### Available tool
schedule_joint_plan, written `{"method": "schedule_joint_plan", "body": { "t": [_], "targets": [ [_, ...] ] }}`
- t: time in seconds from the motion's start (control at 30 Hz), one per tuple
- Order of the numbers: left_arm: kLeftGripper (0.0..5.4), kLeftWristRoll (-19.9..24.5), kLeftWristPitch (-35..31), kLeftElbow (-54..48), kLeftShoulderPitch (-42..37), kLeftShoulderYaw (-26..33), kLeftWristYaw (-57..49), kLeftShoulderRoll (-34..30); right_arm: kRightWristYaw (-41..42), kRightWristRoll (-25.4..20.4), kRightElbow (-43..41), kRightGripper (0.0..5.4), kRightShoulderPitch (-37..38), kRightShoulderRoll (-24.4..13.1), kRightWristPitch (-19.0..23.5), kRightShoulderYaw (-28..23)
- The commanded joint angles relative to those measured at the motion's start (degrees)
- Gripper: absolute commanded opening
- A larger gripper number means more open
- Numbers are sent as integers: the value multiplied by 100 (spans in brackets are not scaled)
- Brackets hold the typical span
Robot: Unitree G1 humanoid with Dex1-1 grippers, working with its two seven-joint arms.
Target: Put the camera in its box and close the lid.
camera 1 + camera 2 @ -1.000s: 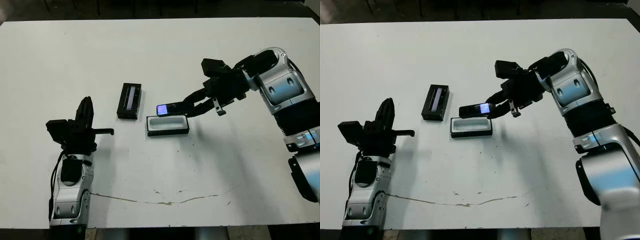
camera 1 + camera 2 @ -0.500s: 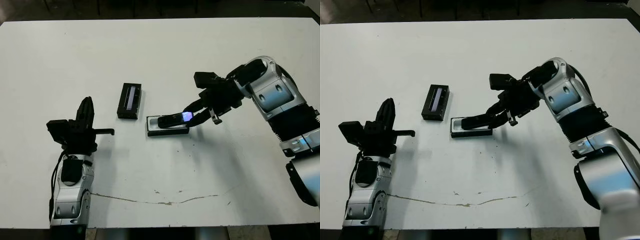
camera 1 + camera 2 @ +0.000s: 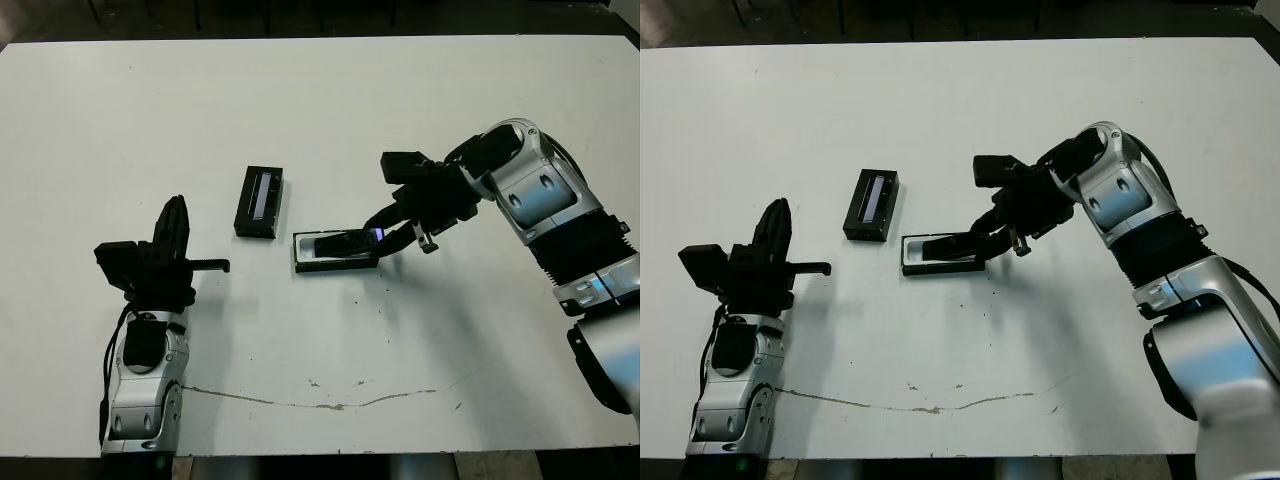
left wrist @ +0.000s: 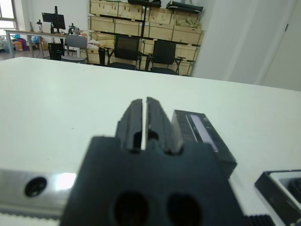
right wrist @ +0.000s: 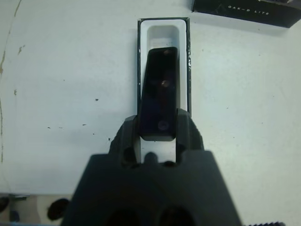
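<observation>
The camera (image 5: 159,92), a glossy black block, is tilted with its far end down in the white hollow of the box (image 3: 304,262). My right gripper (image 5: 159,123) is shut on its near end, just above the box's right end (image 3: 372,238). White lining (image 5: 163,34) shows past the camera's far end. The lid (image 3: 259,201), black with a pale grey stripe, lies flat just left of the box, apart from it. My left gripper (image 4: 143,100) rests shut and empty at the table's front left (image 3: 176,212), with the lid (image 4: 202,136) beyond it.
A thin brown crack line (image 3: 330,402) runs across the white table near its front edge. The table's far edge (image 3: 320,38) meets dark floor. Chairs and shelves (image 4: 141,28) stand beyond the table in the left wrist view.
My right gripper has carried the camera down, from just above the box to resting tilted in its hollow. The left arm and the lid have not moved.
</observation>
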State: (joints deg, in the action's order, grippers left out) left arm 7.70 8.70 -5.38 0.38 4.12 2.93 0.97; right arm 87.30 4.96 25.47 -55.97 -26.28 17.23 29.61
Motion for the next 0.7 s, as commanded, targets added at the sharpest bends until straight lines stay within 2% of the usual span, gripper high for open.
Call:
{"method": "schedule_joint_plan", "body": {
  "t": [0.03,0.7],
  "targets": [
    [0,-52,-7,100,133,-24,-11,7,-35,76,-29,53,54,160,-16,143],
    [0,-87,42,36,282,-49,-42,117,-292,398,-97,53,-133,562,197,328]
  ]
}}
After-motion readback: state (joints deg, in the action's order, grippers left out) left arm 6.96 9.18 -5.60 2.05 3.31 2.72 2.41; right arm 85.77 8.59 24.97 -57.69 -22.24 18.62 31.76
